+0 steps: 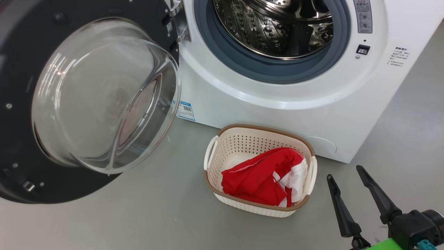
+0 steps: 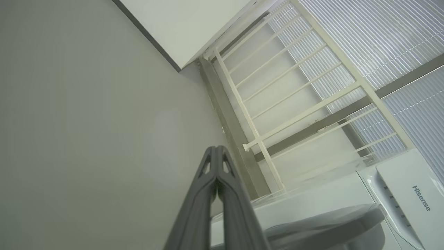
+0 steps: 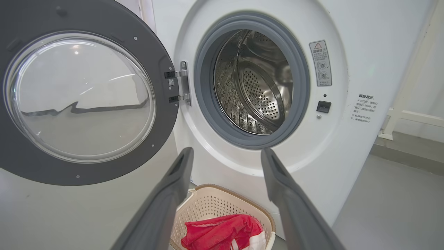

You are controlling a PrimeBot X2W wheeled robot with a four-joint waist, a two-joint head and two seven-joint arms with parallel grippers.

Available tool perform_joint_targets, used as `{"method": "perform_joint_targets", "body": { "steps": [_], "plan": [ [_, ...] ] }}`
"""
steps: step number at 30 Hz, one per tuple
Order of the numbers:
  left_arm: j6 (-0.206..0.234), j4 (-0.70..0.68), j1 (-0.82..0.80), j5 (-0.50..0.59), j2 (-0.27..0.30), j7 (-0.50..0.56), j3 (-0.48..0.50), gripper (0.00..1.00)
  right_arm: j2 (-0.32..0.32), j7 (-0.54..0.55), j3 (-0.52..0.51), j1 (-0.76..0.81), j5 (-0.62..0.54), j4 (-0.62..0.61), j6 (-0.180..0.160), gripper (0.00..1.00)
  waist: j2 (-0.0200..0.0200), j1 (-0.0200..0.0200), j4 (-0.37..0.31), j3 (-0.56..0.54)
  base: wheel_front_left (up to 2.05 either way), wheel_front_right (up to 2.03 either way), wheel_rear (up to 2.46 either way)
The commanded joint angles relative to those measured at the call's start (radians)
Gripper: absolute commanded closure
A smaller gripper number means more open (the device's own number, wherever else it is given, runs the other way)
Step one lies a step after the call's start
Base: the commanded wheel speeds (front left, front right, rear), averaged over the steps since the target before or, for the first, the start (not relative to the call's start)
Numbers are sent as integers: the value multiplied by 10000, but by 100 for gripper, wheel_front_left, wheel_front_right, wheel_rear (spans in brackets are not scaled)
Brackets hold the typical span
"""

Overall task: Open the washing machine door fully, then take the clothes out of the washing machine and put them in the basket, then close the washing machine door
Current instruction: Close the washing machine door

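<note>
Clothes (image 1: pixel 256 180) in basket (image 1: pixel 263 129), door (image 1: pixel 20 52) open, right end effector (image 1: pixel 344 172) wide, left end effector (image 2: pixel 216 149) closed

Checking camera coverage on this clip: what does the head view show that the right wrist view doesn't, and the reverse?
Head view: the blue label low on the washer, and the basket with its whole rim and both handles. Right wrist view: the drum's back wall and a white railing beside the washer. Both: the door open, red clothes in the basket, none seen in the drum, the right gripper open.
</note>
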Motion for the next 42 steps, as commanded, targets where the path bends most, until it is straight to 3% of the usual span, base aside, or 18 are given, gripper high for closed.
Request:
{"method": "perform_joint_targets", "body": {
  "steps": [1,8,16,27,42],
  "plan": [
    [134,24,-432,-197,723,342,323,100,-135,-5,246,-458,-39,-310,50,0,0,0,-19,13,0,0,0],
    [164,828,-856,-826,870,1641,376,100,-135,-2,242,-475,26,-339,50,0,0,0,-98,93,0,0,0],
    [-186,935,-808,-1113,831,2528,200,100,-135,-23,205,-480,42,-338,50,0,0,0,-97,148,0,0,0],
    [-521,299,-528,-1478,629,3549,2,100,-135,-68,113,-459,56,-356,50,0,0,0,38,97,0,0,0],
    [-387,-833,261,-1893,81,4261,-31,100,-135,-220,95,-487,148,-233,50,0,0,0,203,95,0,0,0]
  ]
}}
